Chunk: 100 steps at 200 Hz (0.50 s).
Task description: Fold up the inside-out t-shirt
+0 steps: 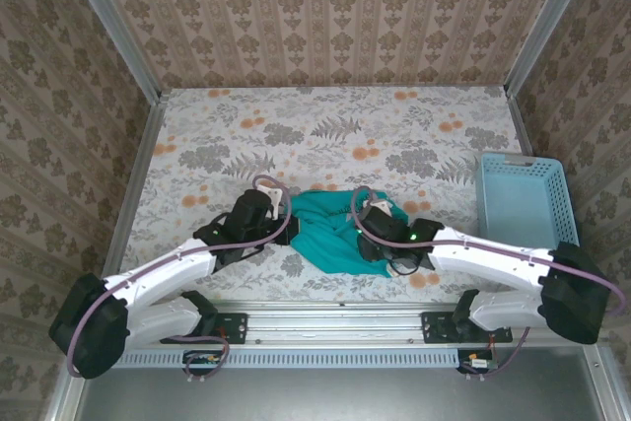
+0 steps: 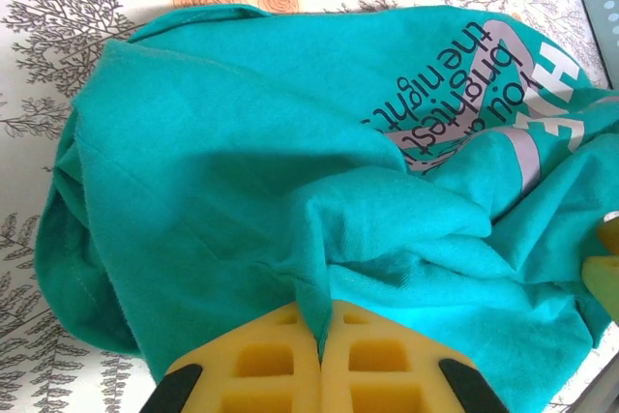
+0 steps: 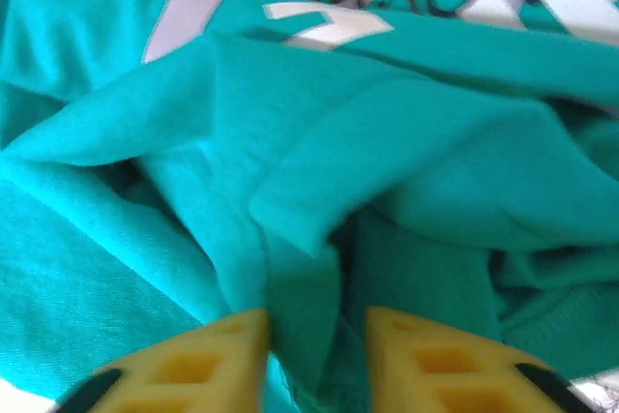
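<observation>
The teal-green t-shirt (image 1: 330,229) lies crumpled between both arms near the table's front edge. Grey and white lettering (image 2: 464,94) shows on it in the left wrist view. My left gripper (image 1: 286,229) sits at the shirt's left side, its yellow fingers shut on a pinched ridge of fabric (image 2: 321,321). At the shirt's right side my right gripper (image 1: 373,244) is pressed into the cloth. Its fingers stand apart (image 3: 314,326) with a loose fold of shirt (image 3: 387,142) hanging between them, not clamped.
A light-blue slotted basket (image 1: 523,199) stands at the right of the flowered tablecloth (image 1: 325,135). A metal rail (image 1: 325,308) runs along the near edge just below the shirt. Patterned walls enclose the table on three sides.
</observation>
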Available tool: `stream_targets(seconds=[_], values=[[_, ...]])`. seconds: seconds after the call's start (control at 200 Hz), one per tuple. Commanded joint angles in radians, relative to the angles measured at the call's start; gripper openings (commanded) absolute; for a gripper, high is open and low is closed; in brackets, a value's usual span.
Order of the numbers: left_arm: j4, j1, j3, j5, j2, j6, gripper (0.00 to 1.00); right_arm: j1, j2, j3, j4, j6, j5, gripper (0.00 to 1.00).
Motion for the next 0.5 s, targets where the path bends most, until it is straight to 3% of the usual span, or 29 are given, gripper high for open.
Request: stream_targets(seconds=[0.0,0.09,0.225,0.34,0.495], values=[[-0.066,0.017,0.038,-0.043,-0.024,0.039,0.0,-0.011,0.015,0.115,-0.009,-0.043,-0.004,0.02],[-0.152,0.108,0.117,-0.016,-0.026,0.064,0.0,-0.025,-0.029,0.242,-0.089,-0.125,0.025,0.0],[-0.295,0.26,0.347,0.061,-0.09,0.15,0.0,-0.028,-0.148,0.507,-0.233,-0.26,0.177,0.0],[-0.307,0.268,0.482,0.054,-0.199,0.194,0.0,-0.029,-0.284,0.597,-0.183,-0.314,0.147,0.0],[-0.208,0.244,0.4,0.06,-0.3,0.163,0.0,-0.037,-0.335,0.484,-0.132,-0.285,0.135,0.0]])
